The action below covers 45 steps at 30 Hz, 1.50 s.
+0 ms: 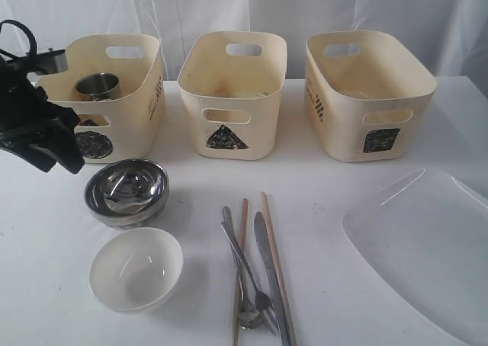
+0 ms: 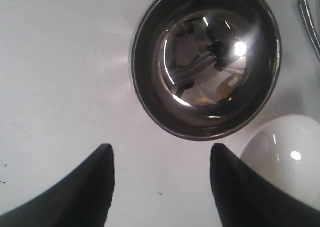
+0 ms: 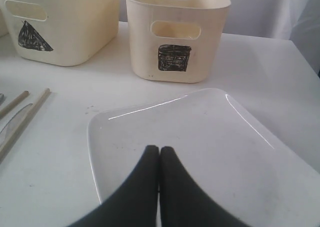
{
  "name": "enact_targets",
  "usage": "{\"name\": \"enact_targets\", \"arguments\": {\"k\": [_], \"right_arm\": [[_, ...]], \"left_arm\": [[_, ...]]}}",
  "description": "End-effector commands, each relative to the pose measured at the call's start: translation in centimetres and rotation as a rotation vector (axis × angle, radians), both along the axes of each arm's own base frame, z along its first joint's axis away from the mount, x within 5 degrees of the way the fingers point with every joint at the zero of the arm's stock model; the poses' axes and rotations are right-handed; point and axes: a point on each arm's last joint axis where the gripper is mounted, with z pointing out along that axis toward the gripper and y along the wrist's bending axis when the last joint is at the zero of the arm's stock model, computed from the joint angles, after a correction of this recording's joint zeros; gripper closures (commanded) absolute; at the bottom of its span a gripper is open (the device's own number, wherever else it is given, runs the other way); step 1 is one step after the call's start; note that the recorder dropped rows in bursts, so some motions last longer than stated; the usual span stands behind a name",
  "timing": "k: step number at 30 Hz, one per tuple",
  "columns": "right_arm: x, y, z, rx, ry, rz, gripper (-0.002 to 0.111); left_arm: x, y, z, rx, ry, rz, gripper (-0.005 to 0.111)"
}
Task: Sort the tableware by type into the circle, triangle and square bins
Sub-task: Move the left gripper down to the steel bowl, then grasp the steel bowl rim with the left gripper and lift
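My left gripper hangs open and empty at the table's left, just left of the steel bowl. In the left wrist view the left gripper is over bare table, a little short of the steel bowl, with the white bowl beside it. A steel mug stands inside the circle bin. Fork, spoon and knife lie between two chopsticks. My right gripper is shut and empty above the white plate.
The triangle bin and the square bin stand in a row to the right of the circle bin. The white bowl sits in front of the steel bowl. The large plate lies at the front right.
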Motion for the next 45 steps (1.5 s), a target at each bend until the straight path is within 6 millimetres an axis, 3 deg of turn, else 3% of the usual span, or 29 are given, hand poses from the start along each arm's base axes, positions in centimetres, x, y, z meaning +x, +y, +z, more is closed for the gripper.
{"name": "enact_targets", "arguments": {"k": [1, 10, 15, 26, 30, 42, 45], "right_arm": [[0.0, 0.0, 0.0, -0.001, -0.011, 0.002, 0.108], [0.0, 0.0, 0.0, -0.001, -0.011, 0.002, 0.108], [0.0, 0.0, 0.0, -0.001, -0.011, 0.002, 0.108], [0.0, 0.0, 0.0, -0.001, -0.011, 0.002, 0.108], [0.0, 0.0, 0.0, -0.001, -0.011, 0.002, 0.108], [0.0, 0.0, 0.0, -0.001, -0.011, 0.002, 0.108], [0.0, 0.0, 0.0, -0.001, -0.011, 0.002, 0.108]], "left_arm": [[0.2, -0.2, -1.7, -0.028, 0.024, 0.002, 0.047], [1.6, -0.5, -2.8, -0.062, -0.039, 0.039, 0.047], [2.1, -0.5, -3.0, -0.061, -0.081, 0.051, 0.035], [3.2, -2.8, -7.9, -0.065, -0.001, 0.016, 0.035], [3.3, -2.8, -8.7, -0.061, 0.021, 0.016, 0.035], [3.0, -2.9, -11.0, -0.060, 0.136, -0.001, 0.039], [2.8, -2.9, -11.1, -0.062, 0.162, -0.009, 0.047]]}}
